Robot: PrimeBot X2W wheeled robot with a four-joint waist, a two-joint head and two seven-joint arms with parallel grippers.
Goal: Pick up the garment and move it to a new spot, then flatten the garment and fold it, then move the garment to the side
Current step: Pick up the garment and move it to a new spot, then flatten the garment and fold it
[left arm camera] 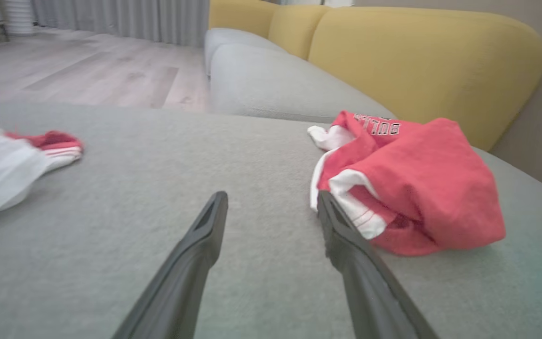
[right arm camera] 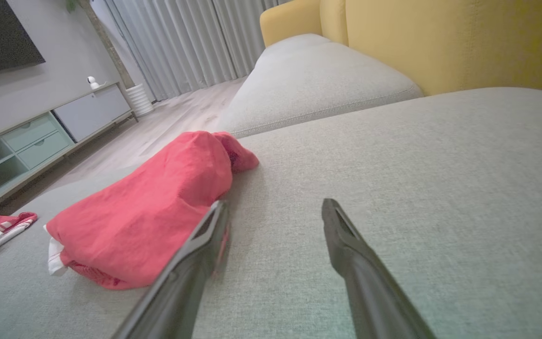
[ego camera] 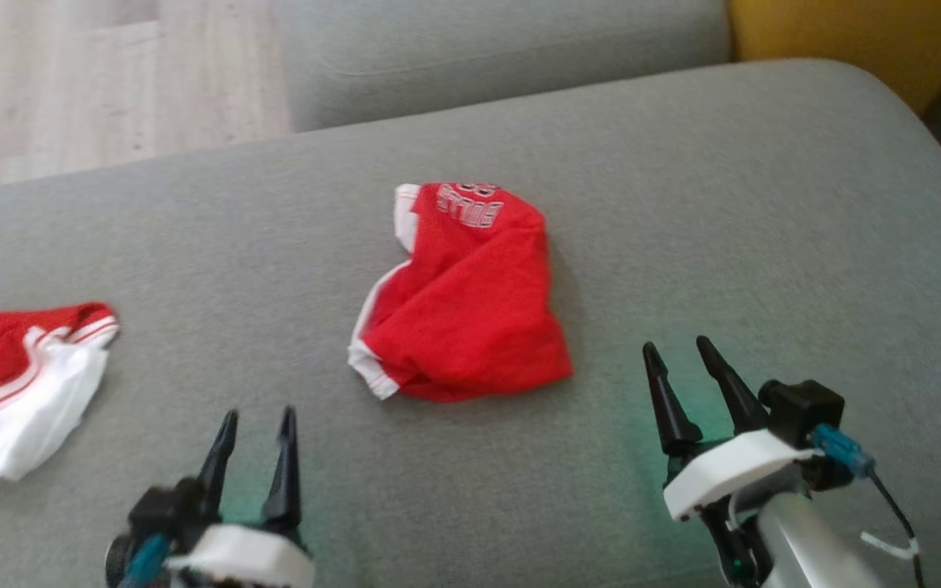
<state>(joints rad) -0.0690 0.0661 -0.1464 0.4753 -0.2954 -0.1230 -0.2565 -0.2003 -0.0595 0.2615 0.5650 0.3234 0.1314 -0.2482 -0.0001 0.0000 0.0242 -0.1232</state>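
A red garment (ego camera: 466, 298) with white trim and white lettering lies crumpled in the middle of the grey sofa cushion (ego camera: 683, 204). My left gripper (ego camera: 258, 420) is open near the front edge, down and left of it, holding nothing. The right gripper (ego camera: 680, 351) stands open to the garment's lower right, also with nothing in it. In the left wrist view the garment (left arm camera: 417, 183) sits just right of my open left gripper (left arm camera: 272, 200). Seen from the right wrist, the garment (right arm camera: 158, 207) lies left of the open right gripper (right arm camera: 274, 209), close to its left finger (right arm camera: 205, 235).
A second red and white garment (ego camera: 17, 384) lies at the cushion's left edge. Another grey seat cushion (ego camera: 503, 49) sits behind, with a yellow backrest (ego camera: 854, 33) at the far right. Wooden floor (ego camera: 103, 73) lies beyond the sofa.
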